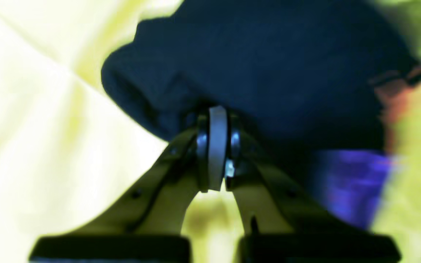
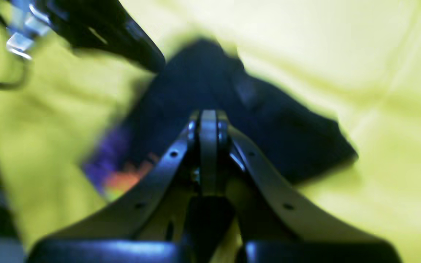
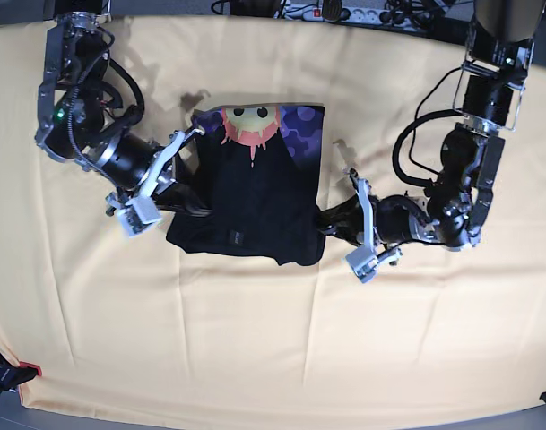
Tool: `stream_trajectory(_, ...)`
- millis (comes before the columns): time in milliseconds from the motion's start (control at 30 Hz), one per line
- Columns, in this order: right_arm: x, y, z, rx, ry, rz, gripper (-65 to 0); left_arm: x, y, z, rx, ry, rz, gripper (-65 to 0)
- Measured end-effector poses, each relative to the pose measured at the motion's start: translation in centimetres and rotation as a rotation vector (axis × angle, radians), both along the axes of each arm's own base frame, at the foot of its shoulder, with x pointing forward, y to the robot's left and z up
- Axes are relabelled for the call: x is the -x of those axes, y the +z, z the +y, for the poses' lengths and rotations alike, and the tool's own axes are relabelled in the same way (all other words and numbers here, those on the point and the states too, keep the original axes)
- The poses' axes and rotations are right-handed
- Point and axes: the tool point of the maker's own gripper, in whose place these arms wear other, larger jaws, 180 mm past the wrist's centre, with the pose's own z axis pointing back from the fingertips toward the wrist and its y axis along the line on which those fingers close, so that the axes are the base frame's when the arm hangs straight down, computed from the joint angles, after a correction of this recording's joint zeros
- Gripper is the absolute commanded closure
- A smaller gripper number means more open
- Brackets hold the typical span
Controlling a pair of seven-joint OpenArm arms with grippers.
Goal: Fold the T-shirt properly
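The black T-shirt [image 3: 255,210] lies mid-table on the pale yellow tablecloth [image 3: 255,340]. A plain black layer covers its lower part. The sun face on purple [image 3: 255,121] shows at its far end. My left gripper [image 3: 325,218] is at the shirt's right edge and is shut above the black cloth [image 1: 269,73]. Its tips [image 1: 216,113] are closed, and the purple print [image 1: 349,182] lies to their right. My right gripper [image 3: 194,199] is at the shirt's left edge. It is closed [image 2: 208,115] above the shirt [image 2: 203,80], with the print [image 2: 122,175] to the left.
The other arm [image 2: 97,25] shows at the top left of the right wrist view. A power strip and cables [image 3: 344,11] lie along the table's far edge. A clamp [image 3: 13,372] sits at the near left corner. The cloth is wrinkled around the shirt.
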Motion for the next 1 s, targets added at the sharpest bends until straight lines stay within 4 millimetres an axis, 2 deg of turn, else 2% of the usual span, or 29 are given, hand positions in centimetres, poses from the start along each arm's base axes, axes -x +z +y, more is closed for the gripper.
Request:
stream_trajectory(67,0.5,2.1,-0.9,-0.111,0.016,-0.025,0.0,0.5,1.9,0.3,0.082,-0.010,0.046,0.0)
stream_trajectory(200,2.5,2.9,-4.2,-0.197,0.014,0.047,0.0,1.8,5.5,1.4,0.254,-0.041,0.116,0.0)
stream_trajectory(267,3.6,2.6,-5.8,-0.212,-0.017,0.069,0.0,2.5,5.1,2.6,0.235,-0.025,0.122,0.0)
stream_trajectory(333,5.1,0.2,-7.7,-0.145,-0.081,0.157,0.0,3.7,3.5,3.9,0.203,0.015,0.159,0.0)
stream_trajectory(400,6.8,-1.0,-9.4,-0.128,-0.140,0.210,0.0,4.9,2.9,4.7,0.210,0.075,0.211,0.0)
stream_trajectory(533,9.4,-1.4,-11.9,-0.061,-0.230,0.244,0.0,7.0,3.7,6.1,0.213,0.118,0.166,0.0)
stream_trajectory(633,12.2,-1.1,-13.3,0.021,-0.287,0.274,0.0,10.5,3.2,7.4,0.132,0.132,0.167,0.0)
stream_trajectory(800,16.2,-0.5,-15.2,0.154,-0.348,0.334,0.0,16.4,4.8,7.6,0.057,0.128,0.122,0.0)
stream_trajectory(1000,21.7,-2.4,-15.9,0.217,-0.351,0.537,0.0,25.1,5.0,8.0,-0.093,0.117,0.238,0.0)
